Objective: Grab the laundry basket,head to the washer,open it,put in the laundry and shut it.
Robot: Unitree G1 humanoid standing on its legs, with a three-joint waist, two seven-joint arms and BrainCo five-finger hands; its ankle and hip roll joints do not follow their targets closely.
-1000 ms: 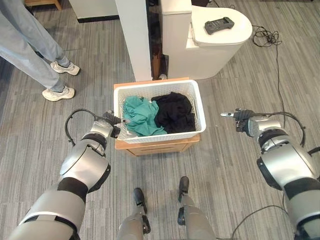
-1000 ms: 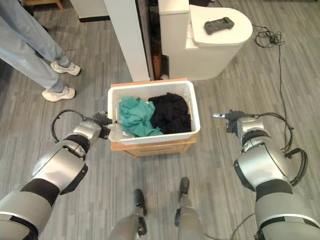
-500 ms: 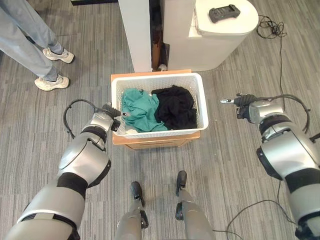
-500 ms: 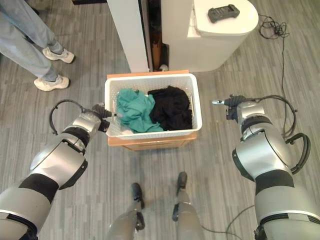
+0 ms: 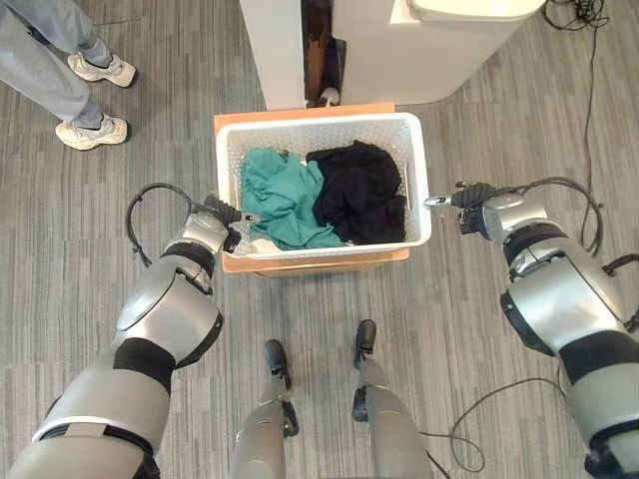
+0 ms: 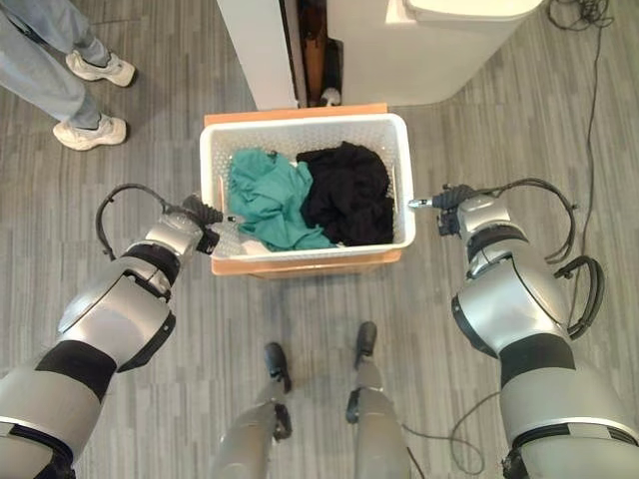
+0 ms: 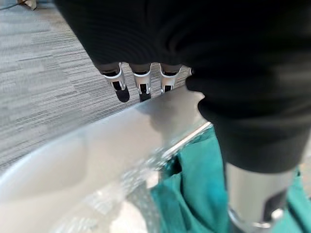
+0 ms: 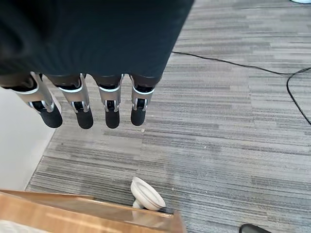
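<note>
While the big white washer [image 5: 429,50] stands at the far end of the grey floor [image 5: 100,299], it now sits higher up in both eye views than it did a moment ago, and the person's shoes [image 5: 95,130] have slid up too, so the robot's head has moved, not the things. What has really changed is the right hand [image 5: 461,198]: a second ago it was well apart from the white laundry basket [image 5: 321,132], and now its fingertip is just beside the basket's right rim, maybe touching it. I think this means the robot is closing in from both sides to grab the basket, which is the first step of the job and is not done yet. The basket rests on a low wooden stand [image 5: 300,264] right in front of the robot, between the two arms. Inside it lie a black cloth [image 5: 359,195] on the right and a green cloth [image 5: 285,205] on the left. The left hand [image 5: 222,215] is at the basket's left rim, and its wrist view shows its fingers [image 7: 142,86] straight and side by side, outside the rim [image 7: 73,160], with the thumb above the green cloth. The right hand's fingers [image 8: 80,108] hang straight and loose too, holding nothing. A small white cap [image 8: 148,196] lies on the floor by the stand.
</note>
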